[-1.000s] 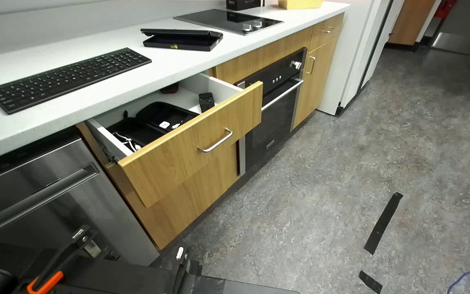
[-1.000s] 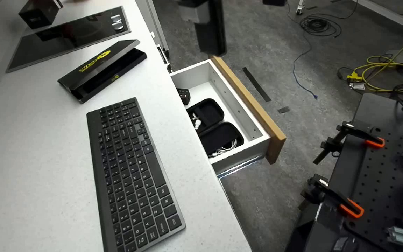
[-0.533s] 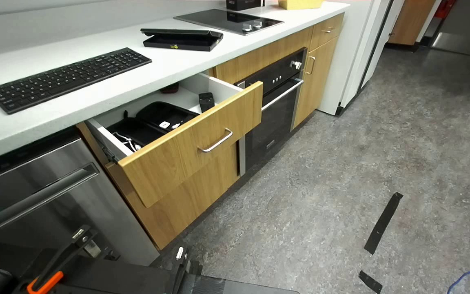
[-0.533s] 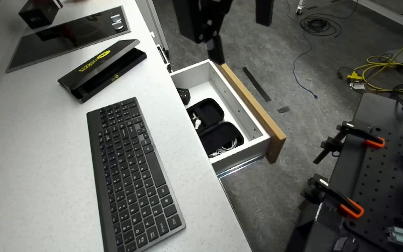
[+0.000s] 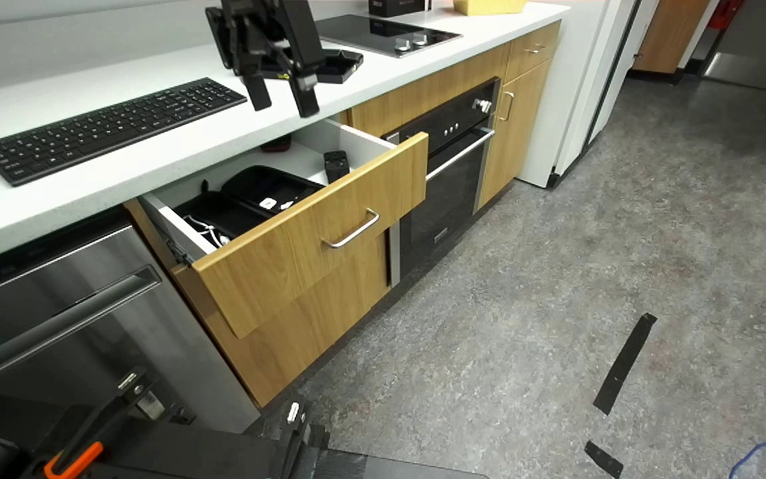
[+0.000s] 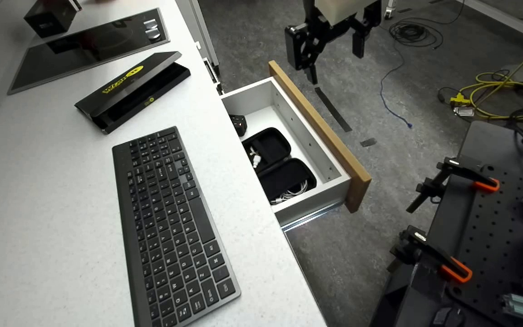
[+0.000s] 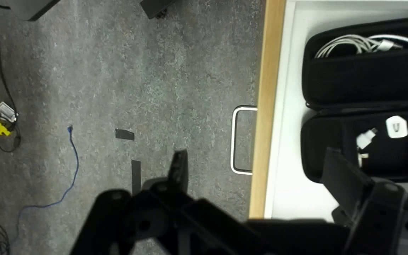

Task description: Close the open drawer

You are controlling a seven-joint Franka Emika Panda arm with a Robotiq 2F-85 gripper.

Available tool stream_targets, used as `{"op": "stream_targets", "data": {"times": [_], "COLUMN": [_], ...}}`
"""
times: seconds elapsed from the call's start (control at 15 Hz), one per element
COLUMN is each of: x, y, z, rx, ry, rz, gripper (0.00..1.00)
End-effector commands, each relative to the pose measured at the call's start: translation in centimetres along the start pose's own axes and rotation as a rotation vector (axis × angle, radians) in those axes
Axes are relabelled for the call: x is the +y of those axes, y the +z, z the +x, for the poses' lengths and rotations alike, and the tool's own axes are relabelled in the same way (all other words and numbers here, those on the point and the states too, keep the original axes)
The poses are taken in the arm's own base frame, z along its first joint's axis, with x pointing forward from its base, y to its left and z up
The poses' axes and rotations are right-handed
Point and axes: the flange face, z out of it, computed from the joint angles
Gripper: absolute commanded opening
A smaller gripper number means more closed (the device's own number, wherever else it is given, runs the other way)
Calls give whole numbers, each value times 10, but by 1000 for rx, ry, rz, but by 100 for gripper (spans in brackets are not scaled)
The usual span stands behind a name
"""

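Lowered too near the counter's front edge point(image 6: 260, 200), the spread, empty pincer point(image 5: 284, 106) could jam inside the oak drawer point(image 5: 310, 236).

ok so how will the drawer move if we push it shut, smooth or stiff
The drawer probably glides fairly easily, since a metal runner shows along its side. It is wide, so it may skew a little if pushed far from the handle. The open case seems to lie loose inside, so a hard shove might shift it.
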Motion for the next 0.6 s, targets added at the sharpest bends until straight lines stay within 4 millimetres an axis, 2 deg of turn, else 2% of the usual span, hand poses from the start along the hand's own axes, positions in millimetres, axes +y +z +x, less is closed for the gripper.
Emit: {"op": "stream_targets", "data": {"times": [0.0, 0.07, 0.2, 0.4, 0.53], "x": [24, 16, 24, 19, 22], "y": [0, 11, 8, 8, 33], "z": [13, 11, 15, 11, 20], "rx": [-8, -22, -19, -7, 9], "ry": [64, 42, 60, 52, 109], "rz": [37, 3, 10, -1, -42], "gripper": [100, 100, 100, 100, 100]}}
